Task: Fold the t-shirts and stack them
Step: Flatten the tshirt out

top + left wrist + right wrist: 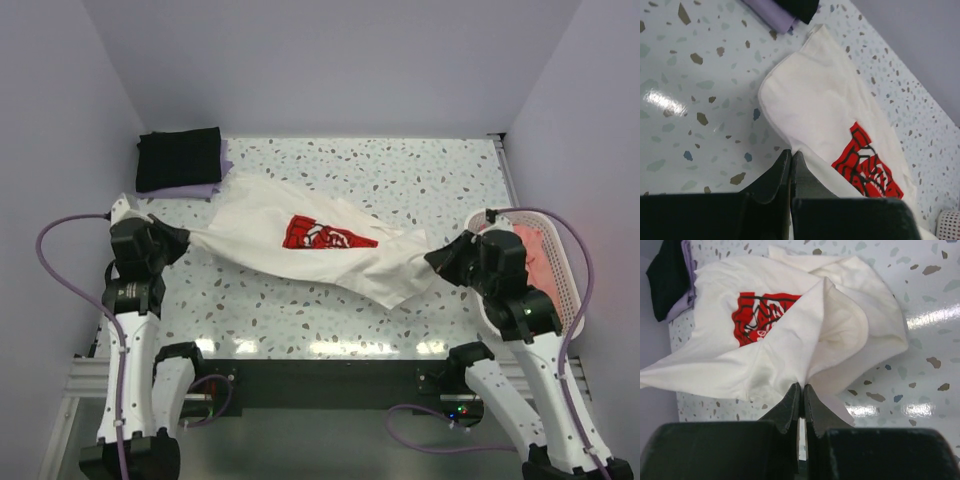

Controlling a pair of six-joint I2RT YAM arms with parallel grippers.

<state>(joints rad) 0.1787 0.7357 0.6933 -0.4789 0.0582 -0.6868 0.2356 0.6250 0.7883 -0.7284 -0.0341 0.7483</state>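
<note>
The cream-white t-shirt [290, 235] with a red chest print lies stretched across the table, and it shows in the left wrist view [815, 100] and the right wrist view [790, 335]. My left gripper [186, 238] is shut on its left edge; in its own view the gripper [790, 154] pinches the cloth. My right gripper [432, 259] is shut on the shirt's right end, as its own view shows [800, 386]. A folded black t-shirt [178, 157] lies on a folded lavender t-shirt [205, 187] at the back left. A salmon-pink t-shirt [535, 252] lies in the basket.
A white slatted basket [573, 285] stands at the table's right edge, just beside my right arm. Grey walls close in the table on the left, back and right. The speckled tabletop [400, 170] shows between the shirt and the back wall.
</note>
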